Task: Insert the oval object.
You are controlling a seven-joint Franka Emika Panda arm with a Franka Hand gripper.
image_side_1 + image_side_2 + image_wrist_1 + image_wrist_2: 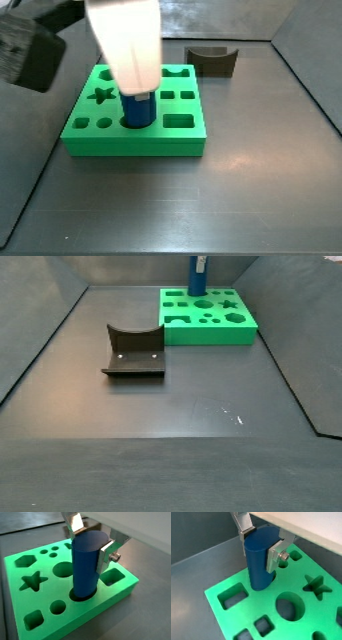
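Note:
The oval object is a tall blue peg, seen in both wrist views (85,567) (260,562). It stands upright with its lower end just over a hole of the green block (47,624) (231,619); all of its length is above the block. My gripper (91,539) (260,543) is shut on the peg's upper part, one silver finger (107,556) on each side. In a side view the peg (138,108) shows below the gripper's white body (127,45), over the block (134,142). In a side view the peg (198,278) is just over the block (207,331).
The green block has several other shaped holes, among them a star (31,581), a round one (63,569) and a square one (112,576). The dark fixture (211,60) (134,353) stands apart from the block. Grey walls enclose the floor.

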